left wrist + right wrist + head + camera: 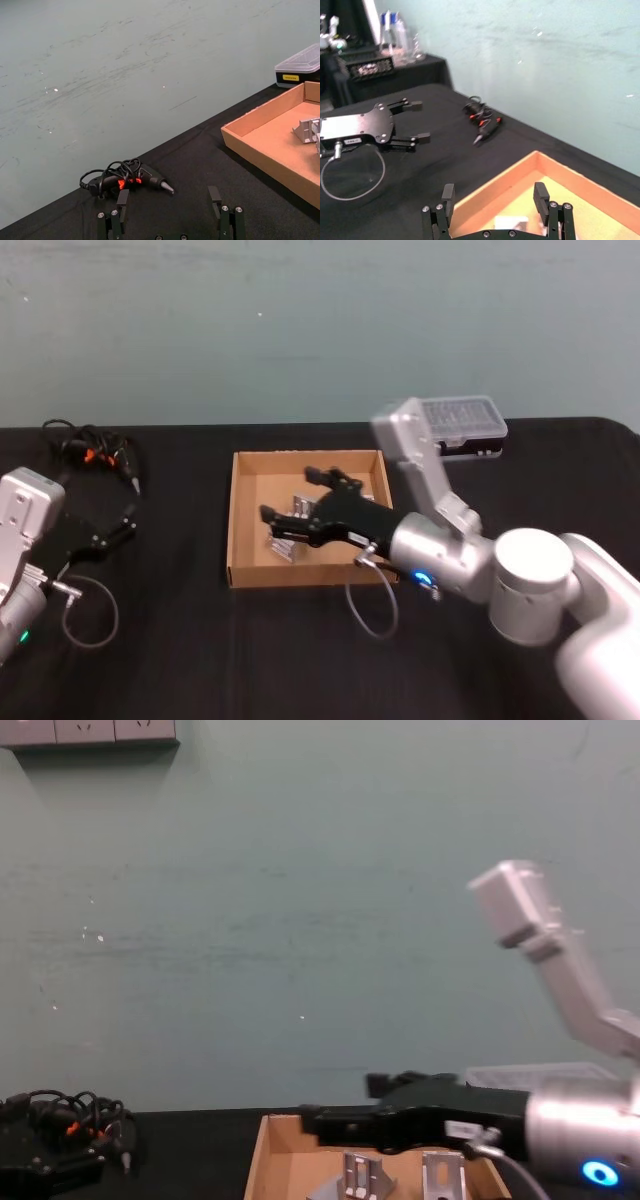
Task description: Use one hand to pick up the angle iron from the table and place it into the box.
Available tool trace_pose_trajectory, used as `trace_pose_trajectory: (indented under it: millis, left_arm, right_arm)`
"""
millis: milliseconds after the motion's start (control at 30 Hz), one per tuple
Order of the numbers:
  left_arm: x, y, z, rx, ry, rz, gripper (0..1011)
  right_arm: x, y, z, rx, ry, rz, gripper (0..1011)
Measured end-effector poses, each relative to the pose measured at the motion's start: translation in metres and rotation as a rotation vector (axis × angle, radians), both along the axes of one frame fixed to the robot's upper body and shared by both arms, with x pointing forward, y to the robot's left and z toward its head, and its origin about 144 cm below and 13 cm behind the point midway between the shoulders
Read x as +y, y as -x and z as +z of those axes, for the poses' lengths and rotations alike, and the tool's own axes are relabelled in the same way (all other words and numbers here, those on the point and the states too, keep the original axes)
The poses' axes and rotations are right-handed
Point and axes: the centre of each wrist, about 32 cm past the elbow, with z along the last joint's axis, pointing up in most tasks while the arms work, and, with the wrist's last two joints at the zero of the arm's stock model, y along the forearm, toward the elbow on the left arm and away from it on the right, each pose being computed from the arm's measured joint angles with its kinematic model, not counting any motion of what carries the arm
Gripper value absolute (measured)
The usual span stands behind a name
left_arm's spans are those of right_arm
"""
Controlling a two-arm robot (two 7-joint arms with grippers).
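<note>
The tan cardboard box [238, 530] sits mid-table on the black table [180, 640]. My right gripper [292, 494] hovers over the box, fingers spread wide and holding nothing. The right wrist view shows the same gap, with the right gripper [494, 192] above the box [520, 167]. Grey angle irons [283, 543] lie on the box floor under and beside the gripper, and also show in the chest view as angle irons [360, 1175] and in the left wrist view as an angle iron [306, 130]. My left gripper [169, 197] rests open at the table's left, away from the box.
A black case with a clear lid [465, 425] stands behind the box's right corner. A black tool with a coiled cable [95, 455] lies at the back left. Attached cables loop at each arm.
</note>
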Motion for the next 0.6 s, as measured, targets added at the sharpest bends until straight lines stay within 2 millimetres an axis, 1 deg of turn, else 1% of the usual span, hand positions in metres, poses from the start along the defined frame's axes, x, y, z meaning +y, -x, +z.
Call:
trace_pose_trajectory:
  millis: [67,200,267,300,433,600]
  left_arm:
    - [0.0,0.0,0.0,0.0,0.0,0.0,1000]
    - [0.0,0.0,0.0,0.0,0.0,0.0,1000]
    - [0.0,0.0,0.0,0.0,0.0,0.0,1000]
    - [0.0,0.0,0.0,0.0,0.0,0.0,1000]
    - [0.0,0.0,0.0,0.0,0.0,0.0,1000]
    - [0.0,0.0,0.0,0.0,0.0,0.0,1000]
  right_arm:
    - [-0.005,0.007,-0.003,-0.018,-0.014,-0.023,1004]
    - [-0.02,0.029,-0.014,-0.066,-0.037,-0.112,1004]
    - [-0.024,0.034,-0.017,-0.078,-0.037,-0.139,1004]
    - [-0.027,0.04,-0.021,-0.084,-0.037,-0.166,1004]
    - [-0.033,0.05,-0.027,-0.09,-0.032,-0.219,1004]
    - [-0.037,0.055,-0.03,-0.087,-0.025,-0.234,1004]
